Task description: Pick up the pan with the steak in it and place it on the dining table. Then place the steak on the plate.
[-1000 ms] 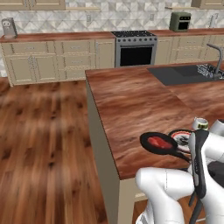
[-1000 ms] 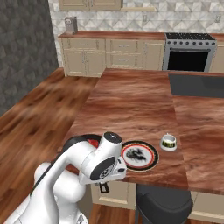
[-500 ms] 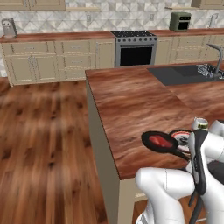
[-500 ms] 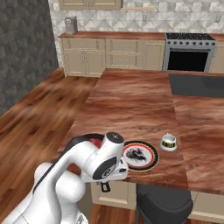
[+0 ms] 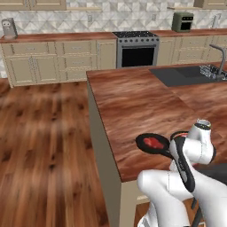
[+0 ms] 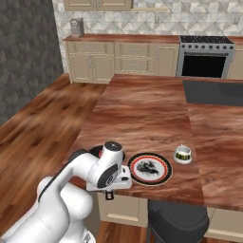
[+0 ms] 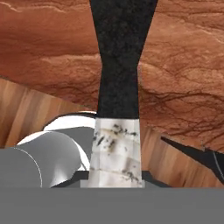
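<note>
The pan point(image 5: 153, 143), with the steak point(image 5: 154, 142) in it, sits at the near edge of the dining-table surface point(image 5: 133, 102), its long handle point(image 7: 118, 65) running straight back into the pincer point(image 5: 176, 156), clamped shut on the handle. The plate point(image 6: 151, 168) lies just beside, to the robot's right.

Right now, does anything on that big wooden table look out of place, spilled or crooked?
Nothing looks spilled or broken. The pan sits near the dining table edge with the steak still flat inside, beside the plate. A small cup stands upright past the plate. The gripper holds the pan's handle.
</note>
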{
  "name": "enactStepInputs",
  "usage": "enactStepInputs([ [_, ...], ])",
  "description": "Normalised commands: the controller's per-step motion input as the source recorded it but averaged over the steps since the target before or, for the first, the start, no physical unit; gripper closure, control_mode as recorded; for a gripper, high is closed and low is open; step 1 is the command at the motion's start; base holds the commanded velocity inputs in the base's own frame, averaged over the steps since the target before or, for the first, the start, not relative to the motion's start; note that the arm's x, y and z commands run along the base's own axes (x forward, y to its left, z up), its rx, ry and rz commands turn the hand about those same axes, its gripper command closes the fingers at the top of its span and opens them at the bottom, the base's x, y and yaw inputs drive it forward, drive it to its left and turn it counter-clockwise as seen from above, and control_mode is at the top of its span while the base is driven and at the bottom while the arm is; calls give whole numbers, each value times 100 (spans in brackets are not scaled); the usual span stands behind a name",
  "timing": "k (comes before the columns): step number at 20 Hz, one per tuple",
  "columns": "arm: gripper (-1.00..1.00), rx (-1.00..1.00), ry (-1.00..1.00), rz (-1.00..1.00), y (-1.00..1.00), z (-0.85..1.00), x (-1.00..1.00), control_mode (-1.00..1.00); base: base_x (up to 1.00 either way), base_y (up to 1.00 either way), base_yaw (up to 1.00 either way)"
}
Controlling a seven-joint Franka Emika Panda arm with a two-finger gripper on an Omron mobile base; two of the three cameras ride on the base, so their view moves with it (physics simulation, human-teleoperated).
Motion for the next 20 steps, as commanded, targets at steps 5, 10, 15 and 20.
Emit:
enactStepInputs([
  [5,100,-7,0,-1,30,-58,51,-100,0,0,0],
  [10,100,-3,0,0,7,-64,15,-100,0,0,0],
  [15,100,-2,-1,0,4,-36,0,-100,0,0,0],
  [20,-100,0,0,0,0,0,0,-100,0,0,0],
])
